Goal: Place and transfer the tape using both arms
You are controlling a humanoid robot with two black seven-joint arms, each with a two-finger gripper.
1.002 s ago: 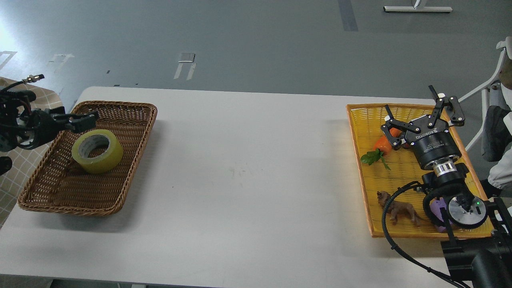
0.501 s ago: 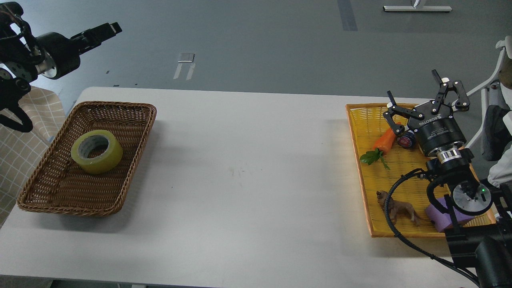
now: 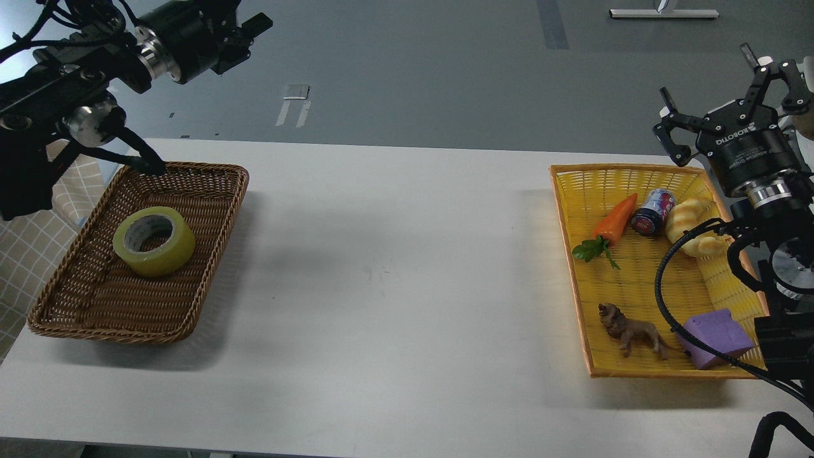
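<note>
The yellow tape roll (image 3: 154,240) with its grey-white core lies in the brown wicker basket (image 3: 102,299) at the left of the white table. My left gripper (image 3: 251,28) is high at the top left, well above and behind the basket, seen from the side and dark, so its fingers cannot be told apart. My right gripper (image 3: 715,89) is raised above the far right corner of the yellow tray (image 3: 572,210). Its jaws are spread wide and hold nothing.
The yellow tray holds a toy carrot (image 3: 613,222), a small jar (image 3: 654,211), a croissant-shaped bread toy (image 3: 690,222), a toy lion (image 3: 633,331) and a purple block (image 3: 715,337). A black cable (image 3: 661,280) loops over the tray's right side.
My left arm has swung up and to the right, from beside the basket to high above it. My right gripper has risen off the tray toward the upper right, uncovering the jar and bread toy.
</note>
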